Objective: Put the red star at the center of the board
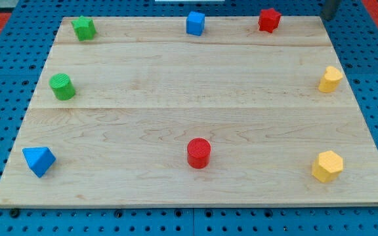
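Observation:
The red star (pixel 268 19) sits near the view's top edge of the wooden board (pixel 189 98), right of the middle. My tip (pixel 328 17) shows at the view's top right corner, just off the board's corner, to the right of the red star and apart from it. It touches no block.
A blue cube (pixel 195 23) lies left of the red star. A green star (pixel 83 28) and a green cylinder (pixel 62 86) are at the left. A blue triangle (pixel 39 160) is at bottom left, a red cylinder (pixel 199 153) at bottom middle. A yellow block (pixel 330 79) and a yellow hexagon (pixel 327 165) are at the right.

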Action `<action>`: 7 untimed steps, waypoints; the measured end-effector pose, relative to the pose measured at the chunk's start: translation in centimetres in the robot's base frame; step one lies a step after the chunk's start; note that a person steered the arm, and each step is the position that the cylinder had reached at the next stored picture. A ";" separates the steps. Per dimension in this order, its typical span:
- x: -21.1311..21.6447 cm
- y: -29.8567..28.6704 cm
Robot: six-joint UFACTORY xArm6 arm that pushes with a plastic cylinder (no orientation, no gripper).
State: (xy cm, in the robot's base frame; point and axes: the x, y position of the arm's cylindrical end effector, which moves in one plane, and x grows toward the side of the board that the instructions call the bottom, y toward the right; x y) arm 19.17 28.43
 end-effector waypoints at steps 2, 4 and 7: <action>0.0 -7.8; 1.5 -10.2; 1.6 -10.7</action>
State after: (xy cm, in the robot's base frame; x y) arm 20.82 17.68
